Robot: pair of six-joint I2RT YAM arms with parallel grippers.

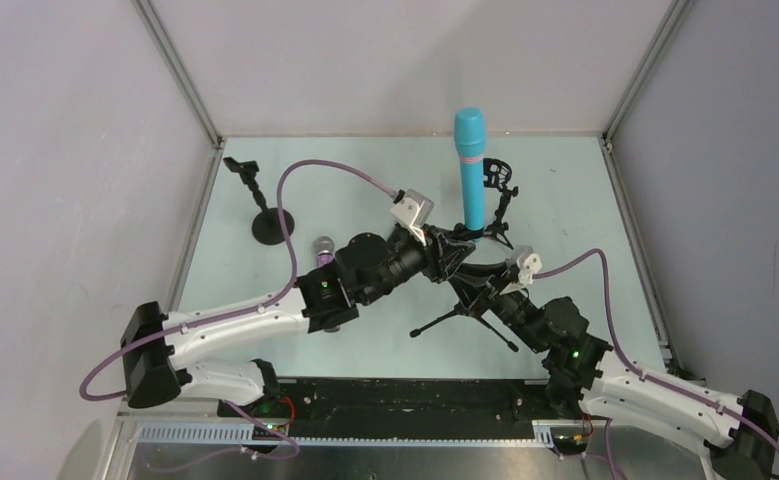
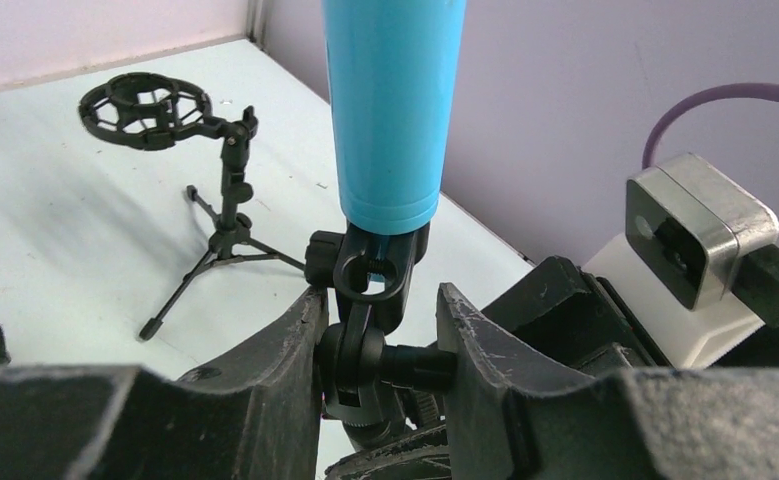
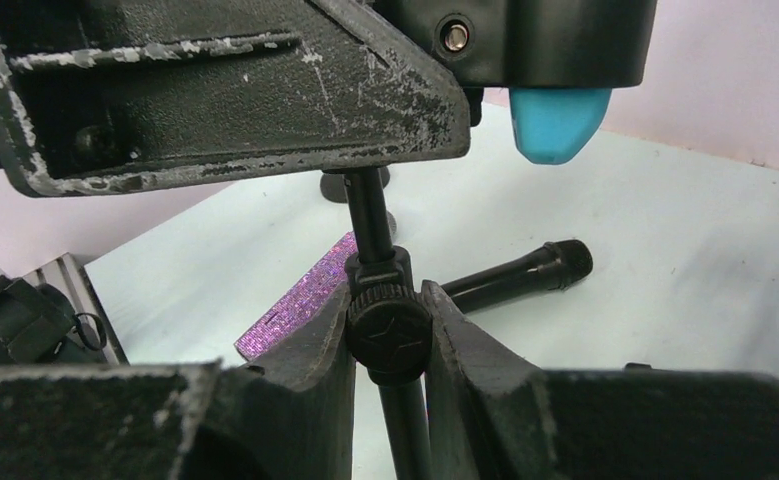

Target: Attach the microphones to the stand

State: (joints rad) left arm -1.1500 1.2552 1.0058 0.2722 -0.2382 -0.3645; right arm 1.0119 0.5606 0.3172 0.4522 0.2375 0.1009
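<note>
The left arm [image 1: 255, 320] hides most of the purple glitter microphone [image 1: 322, 247], the turquoise microphone [image 2: 390, 110] is cut off at the left wrist view's top, and the tripod stand [image 3: 370, 215] at the right wrist view's bottom.

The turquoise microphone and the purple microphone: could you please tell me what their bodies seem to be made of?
Turquoise microphone: probably plastic, smooth satin finish, with a soft even sheen. Purple microphone: glitter-coated surface, sparkling grain; the material beneath cannot be told.

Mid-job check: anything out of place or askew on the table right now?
Nothing broken or spilled. The purple mic lies flat on the table, partly under the left arm, not on any stand. The turquoise mic sits in the tripod stand that the left gripper and right gripper clamp.
</note>
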